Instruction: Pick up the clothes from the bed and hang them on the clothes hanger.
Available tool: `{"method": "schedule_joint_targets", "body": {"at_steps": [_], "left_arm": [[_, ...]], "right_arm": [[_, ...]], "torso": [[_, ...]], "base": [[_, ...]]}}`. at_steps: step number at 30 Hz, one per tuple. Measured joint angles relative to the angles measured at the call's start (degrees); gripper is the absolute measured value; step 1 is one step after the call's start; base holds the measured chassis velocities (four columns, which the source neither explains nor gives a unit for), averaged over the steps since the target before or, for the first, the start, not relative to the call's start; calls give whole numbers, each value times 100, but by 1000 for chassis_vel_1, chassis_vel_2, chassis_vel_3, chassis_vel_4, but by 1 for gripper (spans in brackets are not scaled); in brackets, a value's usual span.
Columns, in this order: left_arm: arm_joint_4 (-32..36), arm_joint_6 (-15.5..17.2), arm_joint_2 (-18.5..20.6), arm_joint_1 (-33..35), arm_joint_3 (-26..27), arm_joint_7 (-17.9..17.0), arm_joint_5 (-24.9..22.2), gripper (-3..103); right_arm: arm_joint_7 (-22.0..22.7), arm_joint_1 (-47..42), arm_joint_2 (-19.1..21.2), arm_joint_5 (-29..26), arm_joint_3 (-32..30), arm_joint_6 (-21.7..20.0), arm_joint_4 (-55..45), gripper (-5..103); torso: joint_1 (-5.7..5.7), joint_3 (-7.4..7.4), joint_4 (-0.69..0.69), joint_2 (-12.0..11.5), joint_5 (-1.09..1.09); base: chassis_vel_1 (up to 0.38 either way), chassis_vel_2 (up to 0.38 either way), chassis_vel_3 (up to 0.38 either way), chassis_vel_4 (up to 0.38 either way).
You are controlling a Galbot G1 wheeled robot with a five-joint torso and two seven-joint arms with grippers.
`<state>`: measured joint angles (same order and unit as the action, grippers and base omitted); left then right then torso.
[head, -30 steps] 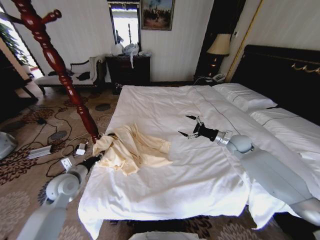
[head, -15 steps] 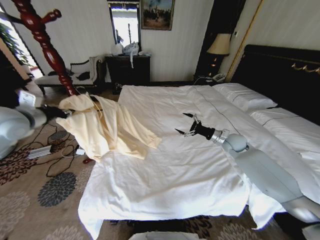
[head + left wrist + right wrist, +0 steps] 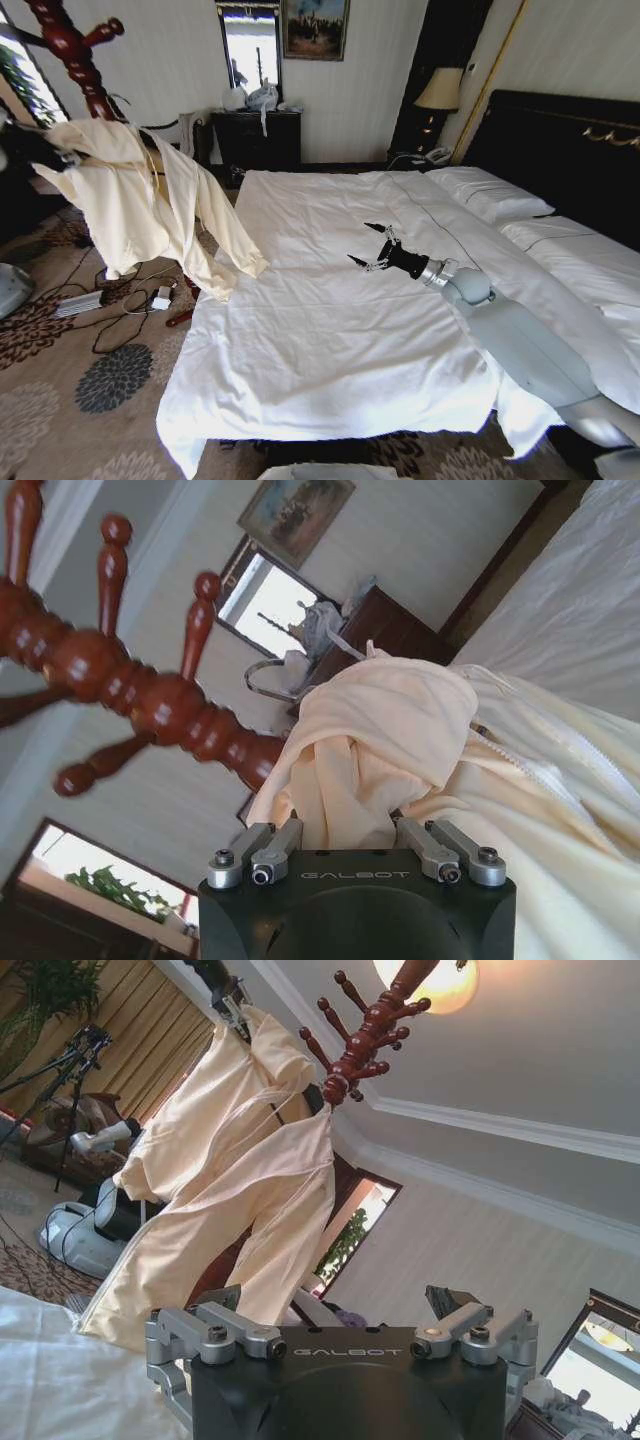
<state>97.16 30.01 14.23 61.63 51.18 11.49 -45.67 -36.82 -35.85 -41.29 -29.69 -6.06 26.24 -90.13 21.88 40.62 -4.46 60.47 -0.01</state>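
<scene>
Clothes (image 3: 150, 205) hang in the air at my 10 o'clock, beside the clothes hanger (image 3: 75, 55), pinched by my left gripper (image 3: 355, 845) jaws. My right gripper (image 3: 372, 250) hovers over the bed (image 3: 330, 340), jaws spread.

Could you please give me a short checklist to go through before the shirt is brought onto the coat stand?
1. Left gripper shut on the shirt: ok, fabric bunched between its fingers.
2. Shirt clear of the bed: ok, a sleeve end hangs at the duvet's edge, the rest is in the air.
3. Coat stand near the shirt: ok, the post rises just behind it.
4. A knob-ended peg free to take it: ok.
5. Collar lined up with a peg: cannot tell.
6. Right gripper out of the way: ok, open above the duvet.
</scene>
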Motion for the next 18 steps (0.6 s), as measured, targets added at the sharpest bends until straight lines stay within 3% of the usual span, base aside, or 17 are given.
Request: {"method": "schedule_joint_targets", "body": {"at_steps": [2,9,11,14,18], "left_arm": [[-95,-51,160,99,153,78,67,26],[-673,-177,1106,1128,1556,328,171,26],[-739,-162,1184,1238,1693,332,171,26],[-994,44,1398,1612,2121,323,178,26],[-1132,328,1411,1715,2217,141,201,26]], "right_arm": [[0,-12,-8,0,-29,7,-9,100],[-24,-216,-26,2,-354,86,-124,100],[-32,-245,-21,3,-394,106,-131,100],[-88,-354,29,2,-555,171,-147,100],[-159,-446,78,2,-686,241,-135,100]], "torso": [[0,0,0,0,0],[0,0,-3,0,4],[0,0,-4,0,5],[0,0,-2,0,3],[0,0,-1,0,1]], "base": [[0,0,0,0],[0,0,0,0],[0,0,0,0],[0,0,0,0],[0,0,0,0]]}}
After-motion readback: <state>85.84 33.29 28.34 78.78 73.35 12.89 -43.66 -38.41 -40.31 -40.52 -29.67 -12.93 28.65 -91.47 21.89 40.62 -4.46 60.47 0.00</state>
